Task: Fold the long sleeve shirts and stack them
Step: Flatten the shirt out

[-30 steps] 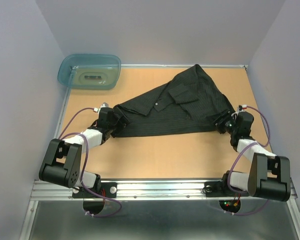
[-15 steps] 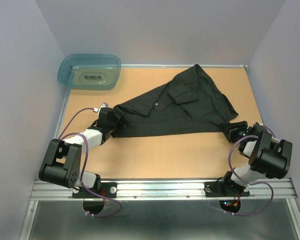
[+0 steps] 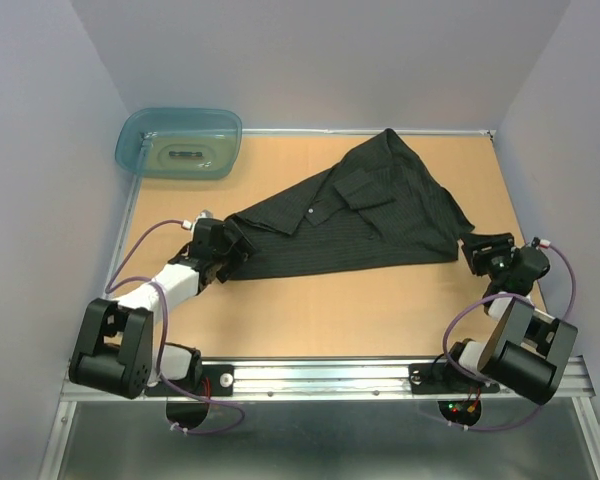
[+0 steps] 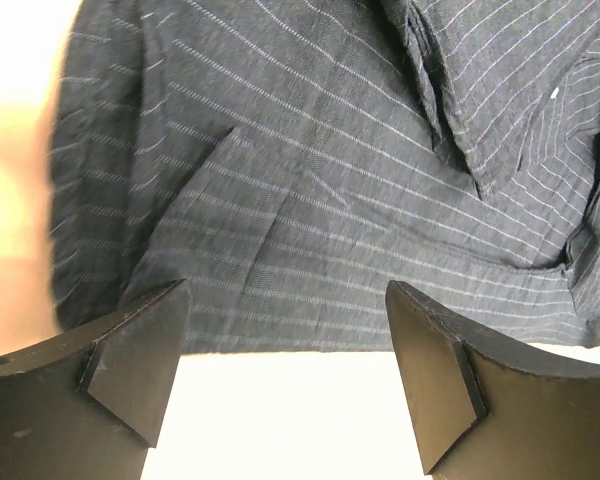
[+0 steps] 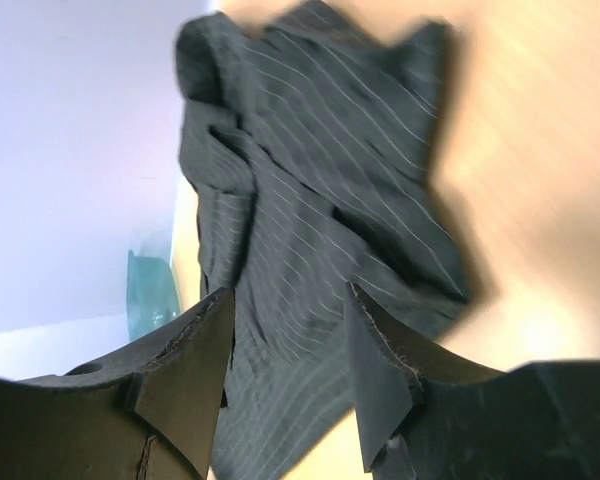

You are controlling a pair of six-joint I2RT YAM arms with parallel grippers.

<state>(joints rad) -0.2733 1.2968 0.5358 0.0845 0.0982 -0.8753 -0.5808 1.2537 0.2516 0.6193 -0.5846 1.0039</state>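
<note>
Rumpled black pinstriped shirt (image 3: 370, 225), unfolded

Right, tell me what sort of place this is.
Probably a robot test cell: plain walls box in a wooden tabletop, and a left arm and right arm sit bolted to a metal rail.

Shirt (image 3: 360, 215): dark charcoal, near black, with thin pale pinstripes, evenly spaced. One small pale button (image 3: 311, 210) on the front.
Tub (image 3: 130, 145): translucent teal.
Surface (image 3: 330, 310): light orange-tan wood tone, plain.
Left gripper (image 3: 237, 251), right gripper (image 3: 471, 250): matte black.
Cables (image 3: 140, 238): purple.
</note>
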